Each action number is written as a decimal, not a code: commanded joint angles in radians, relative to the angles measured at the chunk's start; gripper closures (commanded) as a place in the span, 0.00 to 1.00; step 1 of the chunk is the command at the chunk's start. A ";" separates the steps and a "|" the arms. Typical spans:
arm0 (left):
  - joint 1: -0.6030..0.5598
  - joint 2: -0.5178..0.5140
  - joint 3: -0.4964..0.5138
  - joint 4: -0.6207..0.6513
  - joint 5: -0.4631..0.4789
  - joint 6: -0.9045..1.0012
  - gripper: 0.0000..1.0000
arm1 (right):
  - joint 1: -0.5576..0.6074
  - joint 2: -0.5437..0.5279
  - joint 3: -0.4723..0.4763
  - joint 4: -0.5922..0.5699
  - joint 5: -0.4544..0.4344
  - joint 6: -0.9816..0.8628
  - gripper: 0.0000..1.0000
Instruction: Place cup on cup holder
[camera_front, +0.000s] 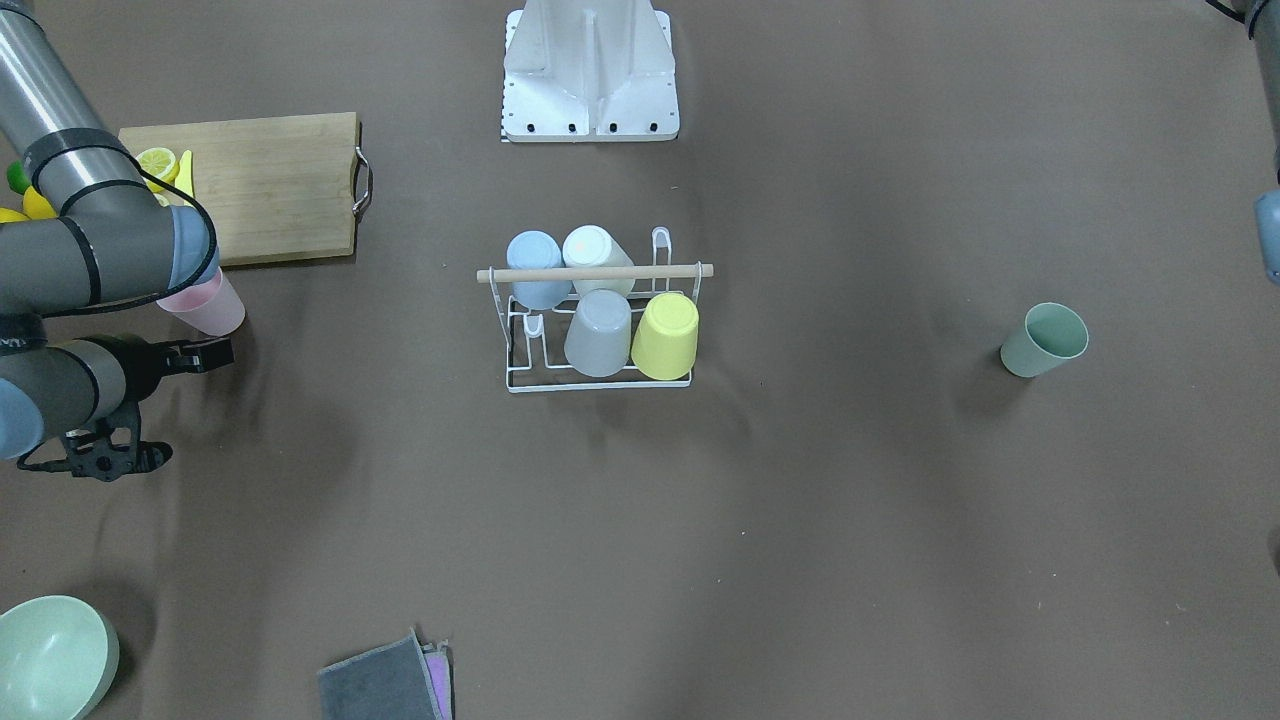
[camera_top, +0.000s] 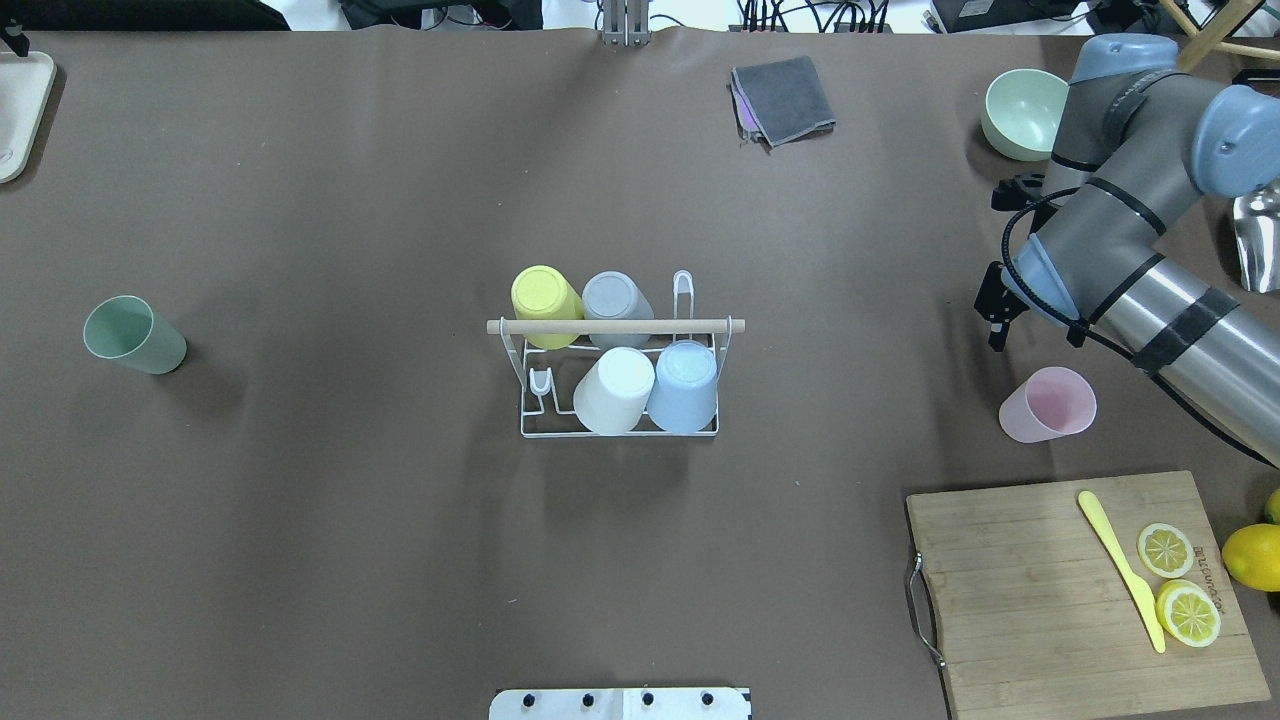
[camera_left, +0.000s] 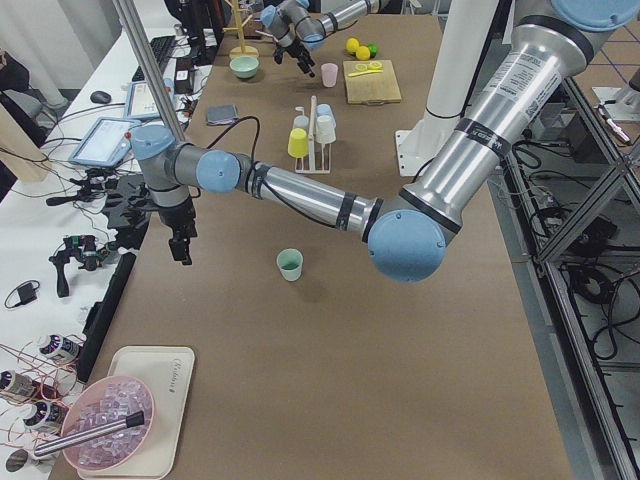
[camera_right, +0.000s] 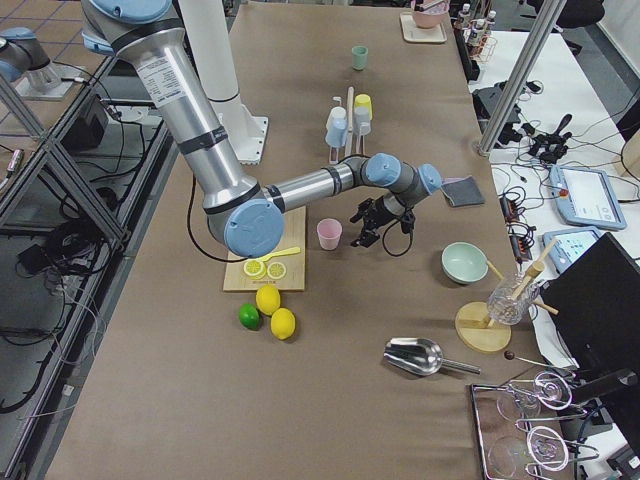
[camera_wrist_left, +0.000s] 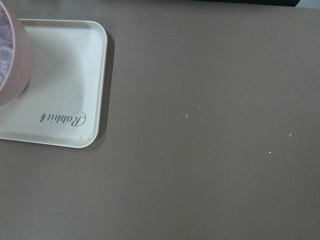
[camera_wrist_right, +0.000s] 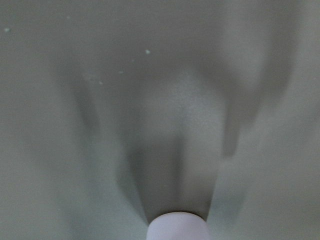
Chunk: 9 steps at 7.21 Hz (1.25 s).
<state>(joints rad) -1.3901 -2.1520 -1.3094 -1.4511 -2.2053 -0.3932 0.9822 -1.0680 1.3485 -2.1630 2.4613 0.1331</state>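
Note:
The cup holder (camera_top: 615, 326), a white wire rack with a wooden rod (camera_front: 595, 271), stands mid-table. It carries a yellow, a grey, a white and a blue cup upside down. A pink cup (camera_top: 1047, 403) stands upright on the right; its base shows at the bottom of the right wrist view (camera_wrist_right: 177, 227). My right gripper (camera_top: 997, 325) hangs open and empty just beyond it (camera_front: 222, 353). A green cup (camera_top: 133, 335) stands upright at the far left. My left gripper (camera_left: 180, 250) shows only in the exterior left view, beyond the green cup (camera_left: 289, 265); I cannot tell its state.
A wooden cutting board (camera_top: 1040, 590) with lemon slices and a yellow knife lies near the pink cup. A green bowl (camera_top: 1022, 112) and a grey cloth (camera_top: 785, 98) lie at the far edge. A white tray (camera_wrist_left: 55, 90) lies under the left wrist.

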 joint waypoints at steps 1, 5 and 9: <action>0.022 -0.058 0.002 0.024 0.001 0.010 0.02 | -0.025 0.017 -0.040 -0.009 0.008 -0.045 0.02; 0.181 -0.201 0.070 0.128 0.094 0.013 0.03 | -0.030 0.008 -0.042 -0.033 0.008 -0.098 0.02; 0.279 -0.175 0.085 0.138 0.099 0.037 0.03 | -0.030 0.006 -0.045 -0.077 0.011 -0.110 0.02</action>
<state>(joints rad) -1.1298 -2.3382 -1.2326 -1.3151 -2.1077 -0.3703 0.9559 -1.0621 1.3050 -2.2254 2.4705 0.0256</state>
